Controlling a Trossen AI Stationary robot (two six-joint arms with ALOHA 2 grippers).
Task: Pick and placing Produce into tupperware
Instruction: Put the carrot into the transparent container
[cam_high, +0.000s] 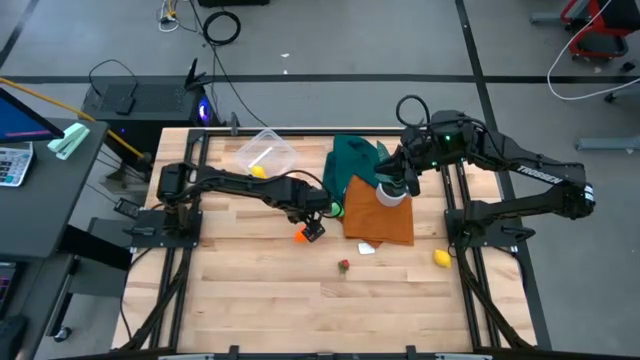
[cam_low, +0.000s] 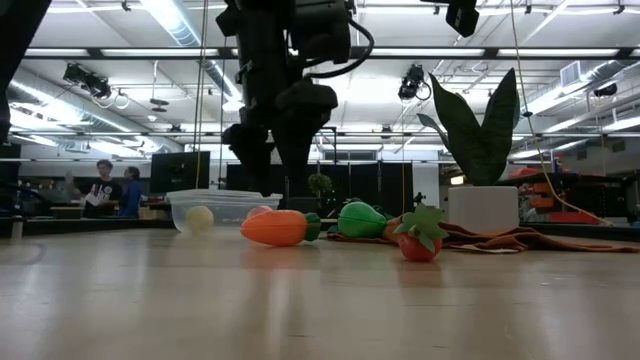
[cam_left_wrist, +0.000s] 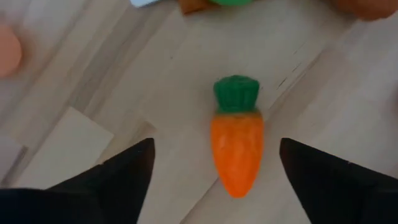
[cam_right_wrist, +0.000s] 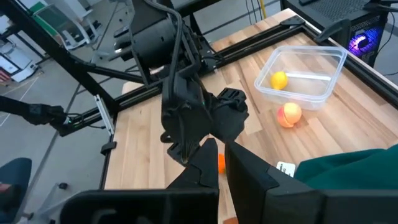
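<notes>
The orange carrot with a green top (cam_left_wrist: 236, 149) lies on its side on the wooden table (cam_high: 260, 300); it also shows in the low view (cam_low: 275, 228). My left gripper (cam_left_wrist: 216, 144) hangs open just above it, one finger on each side, touching nothing. The clear tupperware (cam_high: 266, 153) stands at the far side with one yellow piece (cam_right_wrist: 279, 79) inside. The peach (cam_right_wrist: 289, 115) lies beside it. The green piece (cam_low: 360, 218), the red berry (cam_high: 344, 265) and a second yellow piece (cam_high: 441, 258) lie loose on the table. My right gripper (cam_high: 395, 183) waits shut above the plant pot.
A spiky plant (cam_low: 480, 125) in a white pot (cam_low: 483, 208) stands on an orange cloth (cam_high: 385, 222), with a green cloth (cam_high: 355, 158) behind it. A small white card (cam_high: 366, 248) lies by the cloth. People stand in the room beyond the table (cam_low: 105, 185).
</notes>
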